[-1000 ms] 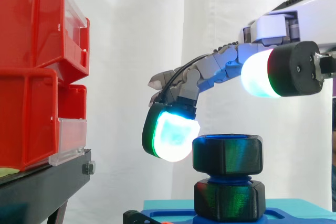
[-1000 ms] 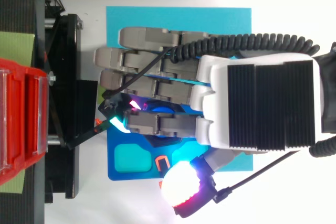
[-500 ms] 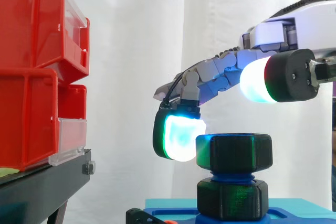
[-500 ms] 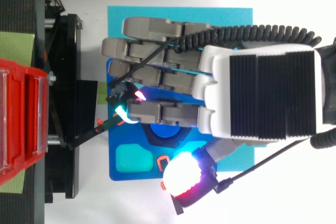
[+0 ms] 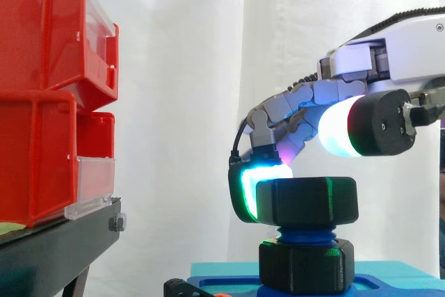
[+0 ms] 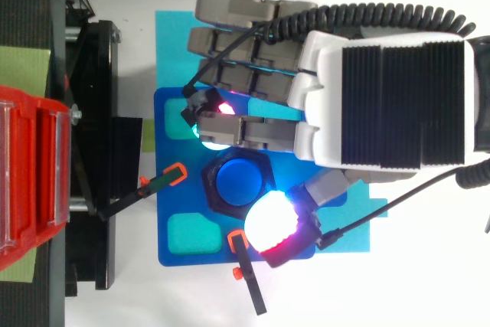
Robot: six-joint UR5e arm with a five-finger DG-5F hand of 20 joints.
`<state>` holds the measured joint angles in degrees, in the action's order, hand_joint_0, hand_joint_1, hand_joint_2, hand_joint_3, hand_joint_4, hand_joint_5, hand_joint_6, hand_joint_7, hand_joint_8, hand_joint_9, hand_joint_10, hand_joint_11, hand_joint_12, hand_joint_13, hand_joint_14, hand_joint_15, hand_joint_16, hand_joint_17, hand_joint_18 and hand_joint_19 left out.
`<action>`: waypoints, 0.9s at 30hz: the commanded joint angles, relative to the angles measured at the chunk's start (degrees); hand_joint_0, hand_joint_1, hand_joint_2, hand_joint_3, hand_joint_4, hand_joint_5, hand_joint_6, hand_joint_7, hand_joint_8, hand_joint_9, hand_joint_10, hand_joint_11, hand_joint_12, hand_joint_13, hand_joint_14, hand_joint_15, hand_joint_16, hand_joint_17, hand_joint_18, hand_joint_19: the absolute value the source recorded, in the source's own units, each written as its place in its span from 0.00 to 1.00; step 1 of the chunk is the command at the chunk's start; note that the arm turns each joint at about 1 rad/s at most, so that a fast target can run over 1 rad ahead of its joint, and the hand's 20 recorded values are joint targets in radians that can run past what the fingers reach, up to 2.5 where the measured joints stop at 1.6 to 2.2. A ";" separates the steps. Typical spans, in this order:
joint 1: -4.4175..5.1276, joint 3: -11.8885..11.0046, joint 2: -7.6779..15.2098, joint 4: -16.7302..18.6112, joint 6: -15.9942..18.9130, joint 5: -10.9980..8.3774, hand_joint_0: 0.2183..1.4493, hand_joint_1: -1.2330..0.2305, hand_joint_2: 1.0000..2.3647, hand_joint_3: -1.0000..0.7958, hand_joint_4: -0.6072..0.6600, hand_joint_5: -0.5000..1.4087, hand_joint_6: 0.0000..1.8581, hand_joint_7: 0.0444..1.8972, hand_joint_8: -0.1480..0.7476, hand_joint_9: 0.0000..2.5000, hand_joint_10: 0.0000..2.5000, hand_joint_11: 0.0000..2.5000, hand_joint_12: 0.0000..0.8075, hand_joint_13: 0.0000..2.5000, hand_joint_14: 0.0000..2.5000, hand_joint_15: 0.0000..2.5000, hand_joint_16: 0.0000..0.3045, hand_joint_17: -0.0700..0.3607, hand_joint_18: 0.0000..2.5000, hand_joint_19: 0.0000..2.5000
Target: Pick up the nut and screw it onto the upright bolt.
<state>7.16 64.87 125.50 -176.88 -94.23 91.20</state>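
1. Standing on the blue base plate (image 6: pixel 178 201), the upright bolt (image 6: pixel 241 180) carries the nut (image 5: pixel 307 201) at its top, above a second black hex piece (image 5: pixel 304 265).
2. The hand (image 6: pixel 383 74) is held over the nut with fingers curled; one glowing fingertip (image 5: pixel 245 189) is pressed against the nut's left side.
3. The thumb pad (image 5: pixel 341 126) is seen above the nut's top face, apart from it; nothing is pinched.
4. Red bins (image 5: pixel 42 88) are located well apart, on a black stand (image 5: pixel 55 248).
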 commanded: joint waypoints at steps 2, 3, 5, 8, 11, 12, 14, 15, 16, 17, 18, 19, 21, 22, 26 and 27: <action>-0.30 0.00 0.01 -0.31 -0.26 0.12 0.25 0.74 0.00 0.28 0.55 0.28 0.35 0.65 0.44 0.39 0.00 0.00 0.29 0.28 0.00 0.00 0.08 0.29 0.15 0.01; -0.48 0.00 0.01 -0.31 -0.34 0.12 0.25 0.74 0.00 0.28 0.55 0.28 0.35 0.64 0.45 0.40 0.00 0.00 0.28 0.29 0.00 0.00 0.08 0.28 0.16 0.01; -0.65 -0.09 0.01 -0.48 -0.43 0.38 0.26 0.74 0.00 0.28 0.53 0.28 0.36 0.63 0.44 0.43 0.00 0.00 0.26 0.32 0.00 0.00 0.07 0.27 0.19 0.02; -0.92 -0.09 0.01 -0.66 -0.61 0.64 0.26 0.74 0.00 0.28 0.52 0.28 0.36 0.62 0.44 0.46 0.00 0.00 0.24 0.34 0.00 0.00 0.06 0.26 0.21 0.03; -1.27 -0.18 -0.17 -0.92 -0.78 0.91 0.26 0.74 0.00 0.28 0.56 0.28 0.34 0.66 0.44 0.47 0.00 0.00 0.25 0.33 0.00 0.00 0.06 0.26 0.21 0.04; -1.27 -0.35 -0.17 -0.92 -0.87 0.99 0.26 0.74 0.00 0.28 0.56 0.28 0.33 0.68 0.44 0.47 0.00 0.00 0.26 0.33 0.00 0.00 0.06 0.26 0.20 0.03; -1.62 -1.15 -0.17 -1.36 -1.13 1.35 0.25 0.75 0.00 0.28 0.60 0.28 0.27 0.77 0.44 0.46 0.00 0.00 0.27 0.31 0.00 0.00 0.07 0.28 0.18 0.03; -1.79 -1.50 -0.17 -1.71 -1.22 1.52 0.25 0.75 0.00 0.28 0.61 0.28 0.27 0.76 0.44 0.46 0.00 0.00 0.27 0.31 0.00 0.00 0.07 0.28 0.18 0.03; -1.97 -2.20 -0.17 -2.68 -1.57 1.79 0.25 0.75 0.00 0.28 0.63 0.27 0.27 0.73 0.44 0.45 0.00 0.00 0.28 0.30 0.00 0.00 0.08 0.29 0.17 0.03; -1.97 -2.64 -0.17 -3.21 -1.84 1.87 0.25 0.76 0.00 0.28 0.63 0.26 0.27 0.68 0.44 0.44 0.00 0.00 0.29 0.29 0.00 0.00 0.08 0.29 0.16 0.03; -2.06 -2.90 -0.17 -3.47 -1.93 1.87 0.25 0.76 0.00 0.28 0.64 0.26 0.27 0.65 0.44 0.44 0.00 0.00 0.29 0.29 0.00 0.00 0.08 0.30 0.16 0.03; -2.06 -3.08 -0.17 -3.73 -2.10 1.87 0.24 0.76 0.00 0.28 0.65 0.25 0.27 0.61 0.43 0.42 0.00 0.00 0.30 0.28 0.00 0.00 0.09 0.31 0.15 0.03; -2.15 -3.69 -0.17 -4.35 -2.45 1.87 0.24 0.76 0.00 0.28 0.67 0.24 0.27 0.52 0.43 0.40 0.00 0.00 0.30 0.26 0.00 0.00 0.10 0.32 0.14 0.03; -2.15 -3.87 -0.17 -4.52 -2.63 1.87 0.24 0.76 0.00 0.28 0.67 0.23 0.27 0.49 0.43 0.39 0.00 0.00 0.31 0.26 0.00 0.00 0.10 0.32 0.13 0.03; -2.15 -4.22 -0.17 -4.44 -2.63 1.87 0.23 0.77 0.00 0.28 0.63 0.21 0.27 0.38 0.41 0.34 0.00 0.00 0.33 0.22 0.00 0.00 0.11 0.34 0.10 0.02; -2.15 -4.22 -0.17 -4.35 -2.63 1.96 0.23 0.77 0.00 0.28 0.64 0.21 0.27 0.37 0.41 0.33 0.00 0.00 0.34 0.22 0.00 0.00 0.11 0.34 0.10 0.01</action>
<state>5.03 60.84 125.33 -181.28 -96.79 93.08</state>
